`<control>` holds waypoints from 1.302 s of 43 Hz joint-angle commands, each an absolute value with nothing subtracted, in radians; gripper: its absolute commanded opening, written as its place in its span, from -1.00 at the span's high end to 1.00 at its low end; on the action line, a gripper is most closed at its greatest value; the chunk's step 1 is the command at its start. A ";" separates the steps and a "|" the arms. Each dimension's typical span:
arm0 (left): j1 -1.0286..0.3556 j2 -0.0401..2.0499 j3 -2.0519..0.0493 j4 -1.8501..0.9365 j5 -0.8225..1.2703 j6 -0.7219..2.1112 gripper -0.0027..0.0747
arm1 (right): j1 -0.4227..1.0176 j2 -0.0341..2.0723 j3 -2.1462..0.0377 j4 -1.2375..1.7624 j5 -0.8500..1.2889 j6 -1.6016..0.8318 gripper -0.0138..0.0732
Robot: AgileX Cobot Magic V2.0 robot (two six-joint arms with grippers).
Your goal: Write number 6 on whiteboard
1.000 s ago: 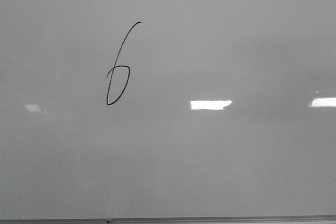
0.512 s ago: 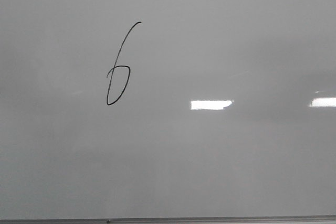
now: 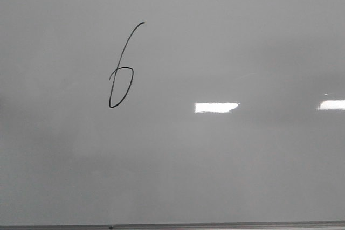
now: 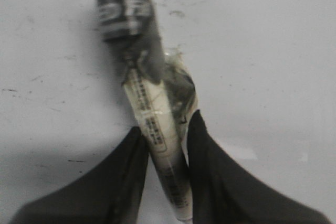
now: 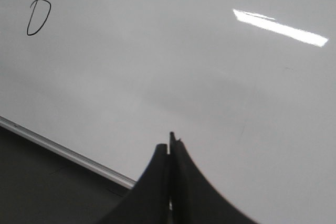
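The number 6, a thin black marker line with a tall slanted stroke and narrow loop, stands on the whiteboard left of centre in the front view. It also shows in the right wrist view, far from my right gripper, which is shut and empty over the board near its frame. My left gripper is shut on a marker with a white labelled barrel and dark cap end, held above the whiteboard. Neither gripper shows in the front view.
The board's thin metal frame edge runs past my right gripper, with a dark surface beyond it. The frame also lines the near side in the front view. Bright light reflections lie on the board.
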State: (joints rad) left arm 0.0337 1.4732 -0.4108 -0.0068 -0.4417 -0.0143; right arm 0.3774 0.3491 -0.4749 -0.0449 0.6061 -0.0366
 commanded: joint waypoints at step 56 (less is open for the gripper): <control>-0.041 0.101 -0.309 0.025 0.206 0.000 0.98 | 0.372 0.355 -0.502 -0.058 0.518 -0.035 0.84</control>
State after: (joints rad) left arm -0.0356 0.1366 -0.2812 0.0688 0.2669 0.0053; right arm 0.3774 0.3491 -0.4749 -0.0449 0.5974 -0.0366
